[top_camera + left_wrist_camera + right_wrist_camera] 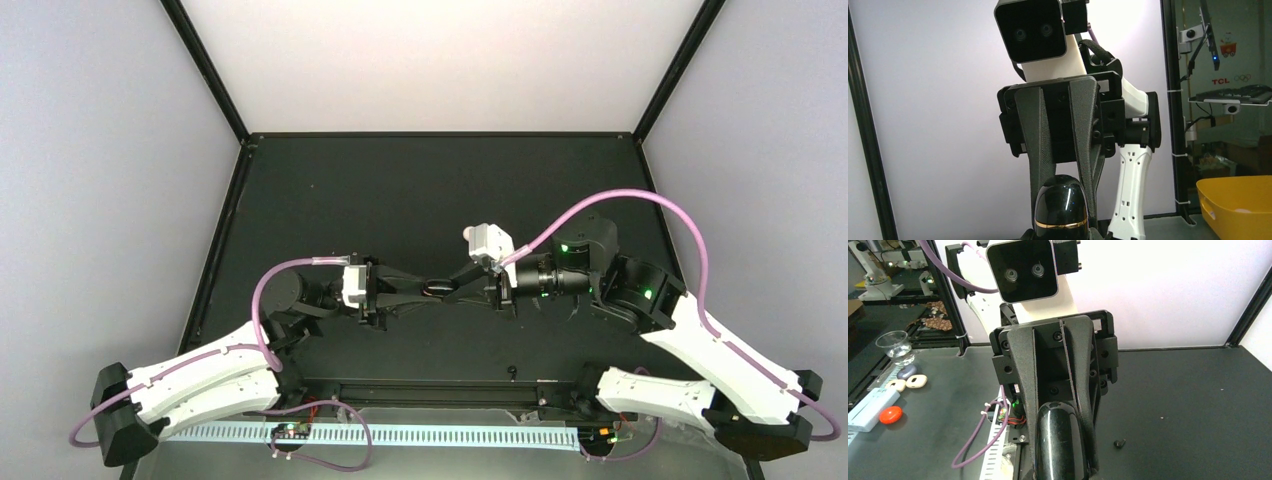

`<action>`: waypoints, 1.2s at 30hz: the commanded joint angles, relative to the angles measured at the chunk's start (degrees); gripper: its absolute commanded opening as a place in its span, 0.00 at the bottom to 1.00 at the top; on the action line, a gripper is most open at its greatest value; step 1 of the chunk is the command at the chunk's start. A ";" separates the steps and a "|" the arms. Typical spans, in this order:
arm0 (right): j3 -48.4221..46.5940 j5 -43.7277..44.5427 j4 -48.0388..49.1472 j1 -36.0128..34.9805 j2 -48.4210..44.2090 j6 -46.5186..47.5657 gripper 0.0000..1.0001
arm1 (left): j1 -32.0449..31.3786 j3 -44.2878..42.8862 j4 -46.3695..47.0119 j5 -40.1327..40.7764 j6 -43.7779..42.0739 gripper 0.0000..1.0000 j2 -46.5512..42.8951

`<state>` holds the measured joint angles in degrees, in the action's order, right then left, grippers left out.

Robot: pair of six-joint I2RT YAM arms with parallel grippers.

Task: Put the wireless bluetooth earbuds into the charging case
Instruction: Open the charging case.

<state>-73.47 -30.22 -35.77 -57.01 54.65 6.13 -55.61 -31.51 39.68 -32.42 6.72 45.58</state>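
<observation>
**Top view:** both arms are reached in toward the middle of the black table [400, 190]. The left gripper [421, 290] and right gripper [455, 284] are lined up nose to nose. A small dark glossy thing is pinched between them. It's taken to be the charging case [437, 288], though it looks black here rather than white. A tiny black bit [511, 372] can be seen lying on the table near the front edge, well apart from both grippers. It's way too small to be called an earbud for sure.

**Left wrist view:** the right gripper is seen head-on. Its two fingers [1034, 150] are closed onto the rounded end of the case, one on each side. The case is shown as a glossy black pill shape with a thin gold band around it. A yellow tub [1238, 200] is parked off to the right, past the frame post.

**Right wrist view:** same deal mirrored. The left gripper's fingers [1030, 405] are clamped on either side of the case, which is seen as a long shiny black lozenge held clear above the table. The tiny black bit is spotted on the mat just down and right of it. Whether the case lid is open can't be told.
</observation>
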 commanded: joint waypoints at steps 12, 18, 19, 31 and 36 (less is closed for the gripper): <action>-0.77 17.31 -2.54 -6.14 -0.11 5.43 0.01 | -0.37 -4.66 -3.08 0.04 0.86 0.17 1.71; 0.08 19.94 -1.64 -6.22 -1.29 6.45 0.01 | -0.37 -4.70 -3.82 -0.05 1.44 0.18 1.78; 0.13 20.08 -1.73 -6.29 -1.38 6.57 0.01 | -0.39 -4.70 -3.71 -0.01 1.52 0.19 1.83; 0.87 19.34 -2.20 -7.28 -1.46 8.03 0.01 | -0.37 -4.79 -2.39 -0.56 1.35 0.02 2.85; 1.04 20.13 -2.36 -7.32 -1.96 8.43 0.01 | -0.38 -4.61 -1.98 0.06 2.30 0.25 2.76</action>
<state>-73.45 -14.22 -39.05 -64.07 52.42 12.69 -55.59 -33.61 36.07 -32.73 7.18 48.03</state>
